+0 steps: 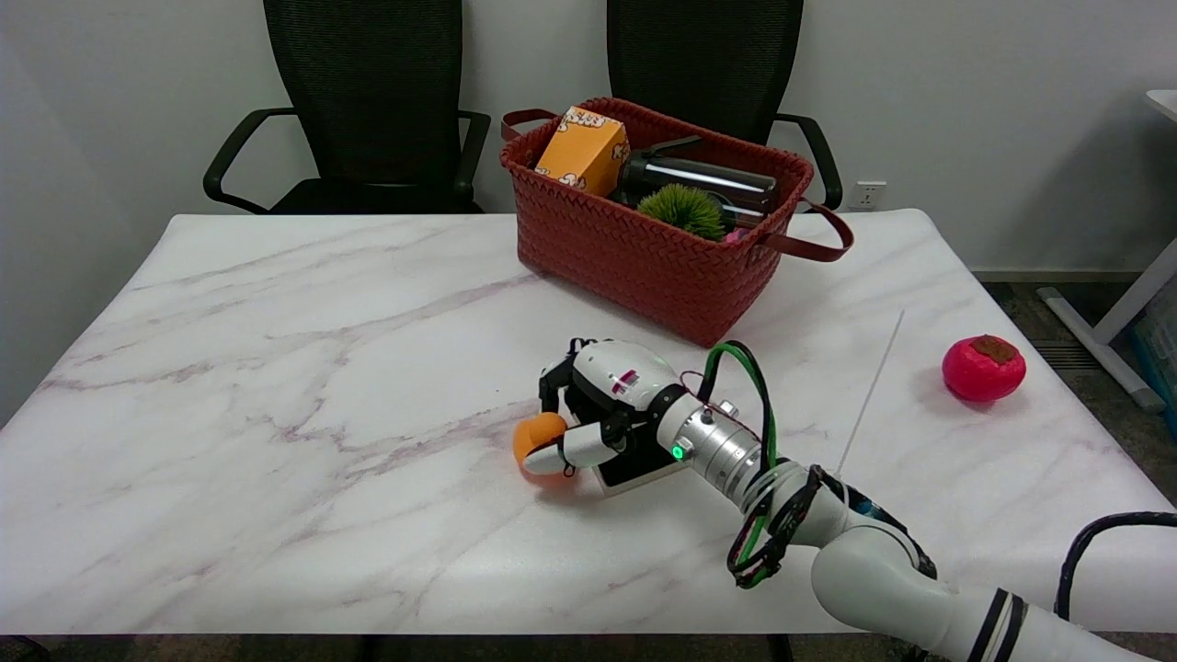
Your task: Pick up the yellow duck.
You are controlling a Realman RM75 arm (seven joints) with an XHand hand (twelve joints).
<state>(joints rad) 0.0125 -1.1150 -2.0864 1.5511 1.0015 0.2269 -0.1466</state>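
Only a rounded orange-yellow part of the yellow duck shows, low over the marble table near its middle. My right hand reaches in from the lower right and wraps around it. The thumb lies along the duck's front underside and the other fingers curl down behind it. The rest of the duck is hidden inside the hand. I cannot tell whether it touches the tabletop.
A red woven basket stands just behind the hand, holding an orange box, a dark bottle and a green spiky ball. A red fruit-like toy lies at the right, with a thin white stick nearby. Two black chairs stand behind the table.
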